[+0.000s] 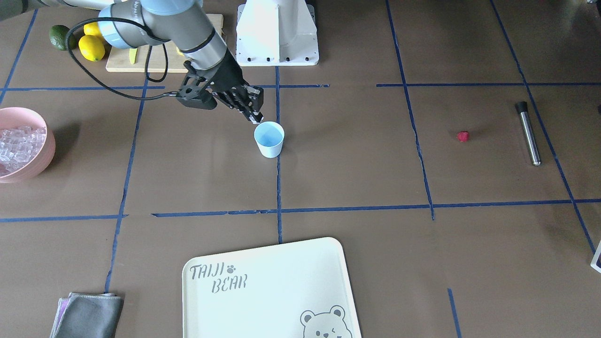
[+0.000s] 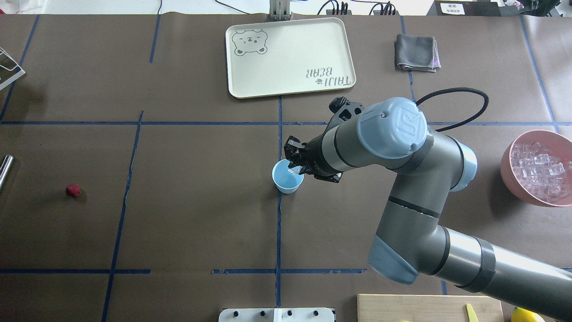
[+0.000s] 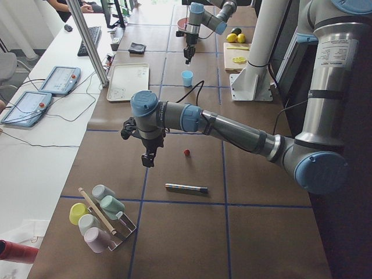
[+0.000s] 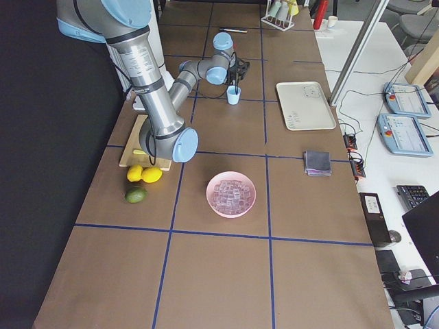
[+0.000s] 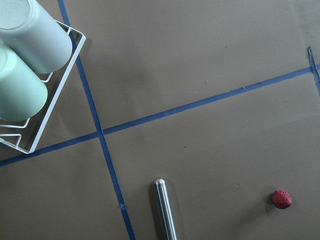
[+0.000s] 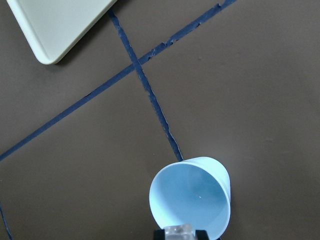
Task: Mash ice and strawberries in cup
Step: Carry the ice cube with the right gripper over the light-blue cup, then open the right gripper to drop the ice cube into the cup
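The right claw (image 2: 294,168) pinches one ice cube (image 6: 180,230) above the cup (image 1: 269,139). Ice is probably slick and hard, so flat faces should grip best.

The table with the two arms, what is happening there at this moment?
The right gripper holds a small clear ice cube over the rim of the small pale blue cup, which looks empty inside. More ice cubes sit in the pink bowl. The small red strawberry lies on the table, far from the cup and near a metal rod with a black tip. The left gripper hangs above that area.
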Robot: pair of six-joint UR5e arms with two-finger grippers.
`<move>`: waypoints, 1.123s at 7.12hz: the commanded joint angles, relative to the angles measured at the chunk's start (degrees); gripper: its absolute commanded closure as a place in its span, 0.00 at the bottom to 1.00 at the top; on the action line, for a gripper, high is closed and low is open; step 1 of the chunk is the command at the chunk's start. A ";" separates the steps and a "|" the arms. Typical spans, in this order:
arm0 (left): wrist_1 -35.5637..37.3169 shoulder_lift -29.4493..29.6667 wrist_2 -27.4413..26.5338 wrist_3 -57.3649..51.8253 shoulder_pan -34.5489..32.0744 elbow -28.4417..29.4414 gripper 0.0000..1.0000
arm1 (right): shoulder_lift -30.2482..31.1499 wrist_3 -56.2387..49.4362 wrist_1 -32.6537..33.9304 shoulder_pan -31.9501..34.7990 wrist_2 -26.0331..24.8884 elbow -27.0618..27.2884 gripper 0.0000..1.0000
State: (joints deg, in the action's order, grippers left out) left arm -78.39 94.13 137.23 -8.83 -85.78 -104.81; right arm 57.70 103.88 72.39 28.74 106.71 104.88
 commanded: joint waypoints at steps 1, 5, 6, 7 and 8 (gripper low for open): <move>-0.01 0.00 0.58 -0.05 0.00 -0.04 0.00 | -1.10 0.27 0.29 -0.96 -0.80 -2.12 0.96; -0.01 0.00 0.58 0.04 0.00 -0.31 0.00 | -2.95 0.35 0.47 -0.96 -1.86 -5.21 0.02; -0.01 0.00 0.58 0.04 0.00 -0.31 0.00 | -2.86 0.27 0.47 -0.96 -1.86 -5.21 0.02; -0.01 0.00 0.67 0.04 0.00 -0.31 0.00 | -2.77 0.18 0.73 -0.44 -1.69 -4.25 0.02; -0.01 0.00 0.58 0.04 0.00 -0.31 0.00 | 1.58 -0.78 6.13 3.31 1.45 3.59 0.01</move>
State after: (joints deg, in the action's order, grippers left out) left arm -78.40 94.13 137.85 -8.79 -85.78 -105.11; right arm 56.02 103.84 74.44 29.11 105.79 102.36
